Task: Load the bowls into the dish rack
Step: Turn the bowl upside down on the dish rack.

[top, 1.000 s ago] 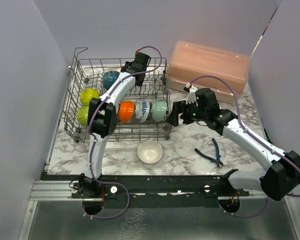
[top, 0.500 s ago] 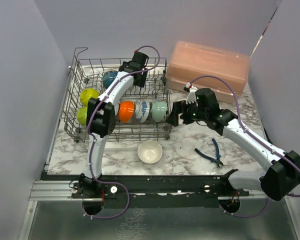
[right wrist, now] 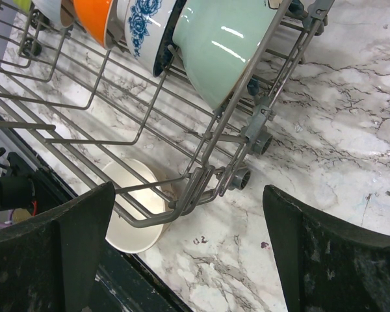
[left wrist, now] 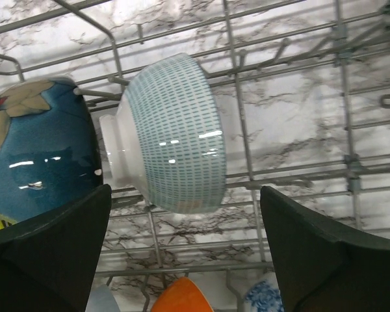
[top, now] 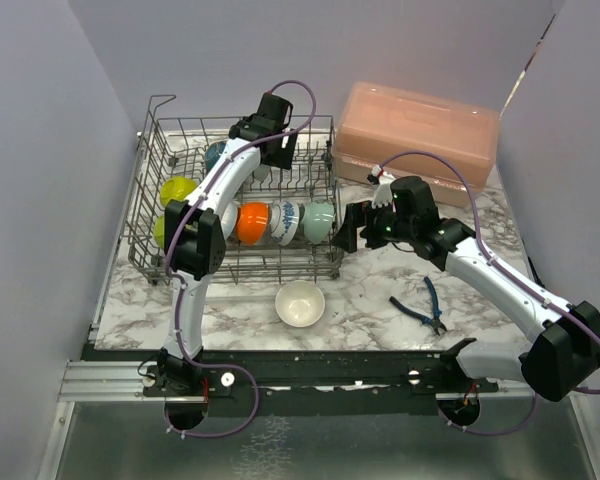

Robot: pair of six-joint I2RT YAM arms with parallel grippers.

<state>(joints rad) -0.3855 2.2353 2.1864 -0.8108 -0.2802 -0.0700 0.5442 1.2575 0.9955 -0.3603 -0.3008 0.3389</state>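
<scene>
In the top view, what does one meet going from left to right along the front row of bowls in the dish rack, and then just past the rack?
First the lime-yellow bowl → white bowl → orange bowl → blue-patterned white bowl → pale teal bowl → right pincer, open.

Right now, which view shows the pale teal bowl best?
Right wrist: the pale teal bowl looms close, on edge in the dish rack. Top external shows it small; left wrist misses it.
</scene>
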